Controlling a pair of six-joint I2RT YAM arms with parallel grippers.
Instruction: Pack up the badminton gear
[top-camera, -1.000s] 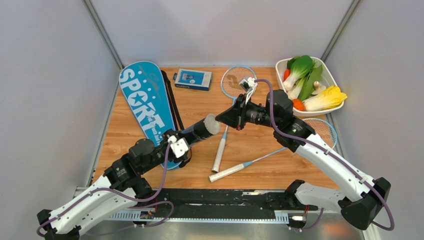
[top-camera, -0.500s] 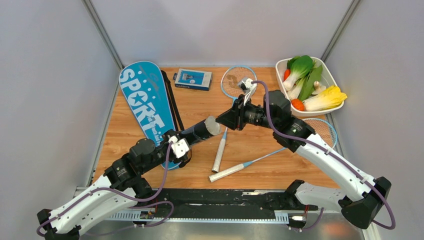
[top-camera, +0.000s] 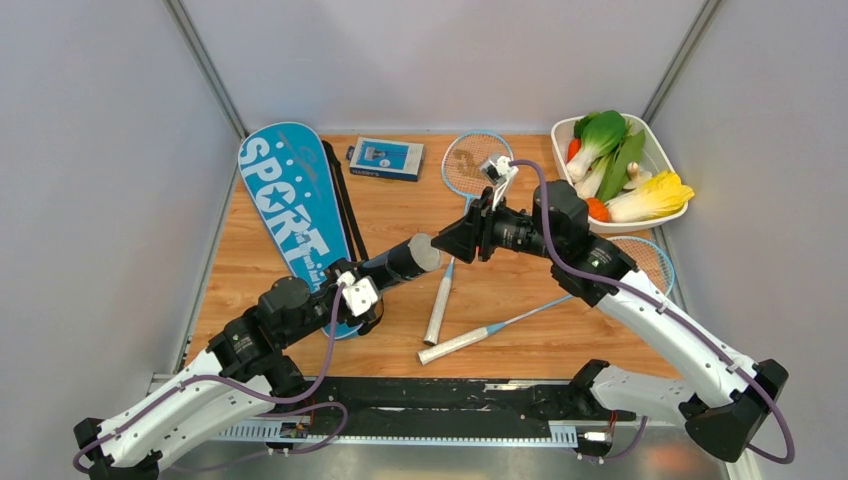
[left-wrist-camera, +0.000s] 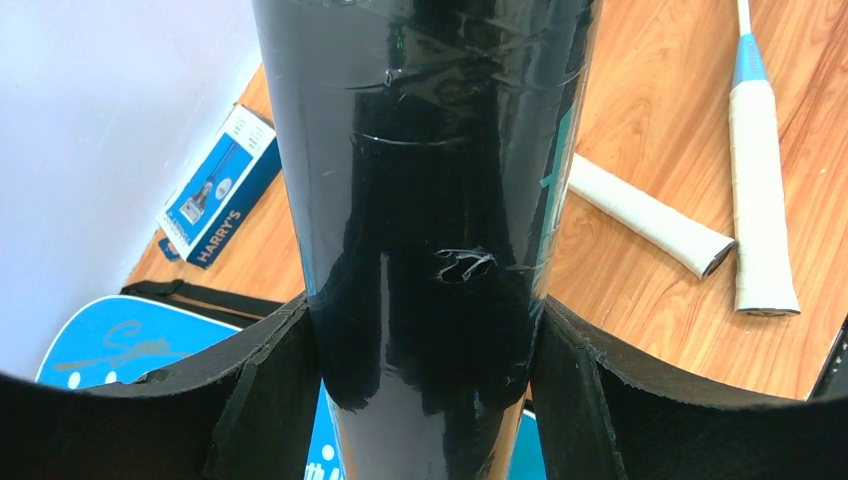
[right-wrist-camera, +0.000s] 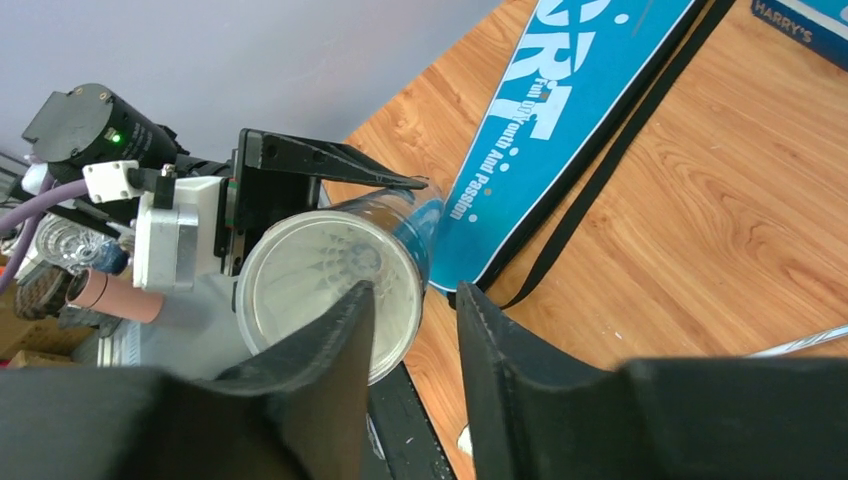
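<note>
My left gripper (top-camera: 356, 291) is shut on the long black tube (top-camera: 400, 262), holding it tilted up with its lidded mouth toward the right; in the left wrist view the tube (left-wrist-camera: 430, 190) fills the space between my fingers. My right gripper (top-camera: 446, 240) is open and empty just beside the tube's mouth (right-wrist-camera: 325, 285), where white feathers of a shuttlecock show inside. Two light-blue rackets (top-camera: 468, 165) (top-camera: 642, 262) lie in a V on the table, white handles (left-wrist-camera: 765, 200) toward the front. The blue "SPORT" cover (top-camera: 290, 205) lies at the left. No loose shuttlecocks show.
A small blue box (top-camera: 386, 158) lies at the back centre. A white tray (top-camera: 661, 150) of vegetables stands at the back right. The cover's black strap (right-wrist-camera: 610, 150) trails across the wood beside the cover. Grey walls close in three sides.
My right gripper has shifted slightly, staying at the tube's mouth. My left gripper keeps hold of the tube almost unmoved.
</note>
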